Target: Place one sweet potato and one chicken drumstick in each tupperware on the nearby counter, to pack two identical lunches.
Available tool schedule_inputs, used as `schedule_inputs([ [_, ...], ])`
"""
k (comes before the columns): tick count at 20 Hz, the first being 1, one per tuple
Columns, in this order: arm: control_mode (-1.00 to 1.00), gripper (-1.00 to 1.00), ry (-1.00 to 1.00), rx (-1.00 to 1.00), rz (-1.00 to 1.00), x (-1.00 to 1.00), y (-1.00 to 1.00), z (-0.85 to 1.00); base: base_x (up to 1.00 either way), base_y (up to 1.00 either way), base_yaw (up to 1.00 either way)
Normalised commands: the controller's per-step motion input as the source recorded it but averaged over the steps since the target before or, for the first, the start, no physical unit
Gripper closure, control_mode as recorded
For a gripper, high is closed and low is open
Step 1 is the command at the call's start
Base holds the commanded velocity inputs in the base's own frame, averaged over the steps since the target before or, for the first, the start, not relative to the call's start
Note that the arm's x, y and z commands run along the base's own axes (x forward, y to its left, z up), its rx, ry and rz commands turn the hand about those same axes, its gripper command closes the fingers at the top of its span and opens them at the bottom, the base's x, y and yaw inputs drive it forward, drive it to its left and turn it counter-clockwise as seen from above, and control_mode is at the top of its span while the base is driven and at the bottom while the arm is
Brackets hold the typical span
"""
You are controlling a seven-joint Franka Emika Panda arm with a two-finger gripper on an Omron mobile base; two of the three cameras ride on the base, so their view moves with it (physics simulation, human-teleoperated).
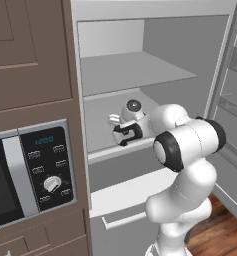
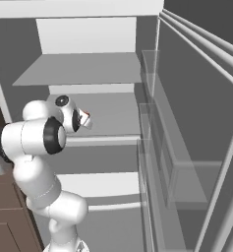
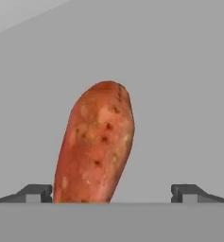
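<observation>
The gripper (image 3: 111, 194) is seen with its jaws spread wide, the two dark fingertips (image 3: 38, 193) standing well apart at the bottom of the hand view. Between them, nearer the left tip, a sweet potato (image 3: 95, 144) is seen lying on a plain grey shelf surface; it is reddish-orange with dark specks and runs lengthwise away from the gripper. Whether the tips touch it cannot be told; nothing is clamped.

From the base views, the hand (image 1: 126, 126) is reached into an open fridge (image 1: 155, 45), just above its middle shelf (image 1: 102, 127). A small reddish patch is glimpsed at the hand's front in the right base view, too small to identify surely. Above the middle shelf, an upper shelf (image 2: 83, 69) is seen bare. The fridge door (image 2: 196, 138), with its clear bins, is swung open to the right of the shelf. To the left of the fridge, a microwave (image 1: 30, 172) is set into brown cabinetry (image 1: 30, 50).
</observation>
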Motion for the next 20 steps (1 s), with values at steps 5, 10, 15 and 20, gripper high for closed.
schedule_inputs([
  [5,-1.00,-1.00,0.03,0.00,-0.04,0.50,0.00,-0.22,0.00,0.00,0.00],
  [10,-1.00,-1.00,0.00,0.00,-0.04,0.44,0.00,-0.62,0.00,0.00,0.00],
  [15,-1.00,1.00,0.04,0.00,-0.07,0.20,0.00,-0.99,0.00,0.00,0.00],
  [20,-1.00,1.00,0.10,0.00,-0.13,-0.66,-0.31,-0.79,0.00,0.00,0.00],
])
